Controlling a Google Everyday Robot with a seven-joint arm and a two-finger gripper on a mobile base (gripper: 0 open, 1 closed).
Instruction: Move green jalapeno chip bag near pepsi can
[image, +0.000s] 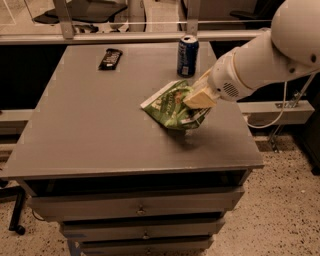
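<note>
The green jalapeno chip bag is crinkled and hangs tilted over the middle right of the grey table, with its shadow on the tabletop below it. My gripper is shut on the bag's right end, and the white arm reaches in from the right. The pepsi can stands upright at the table's back edge, a short way behind the bag and apart from it.
A small black bar wrapper lies at the back left of the table. Drawers sit under the tabletop. A rail and chairs run behind the table. A white cable hangs at the right.
</note>
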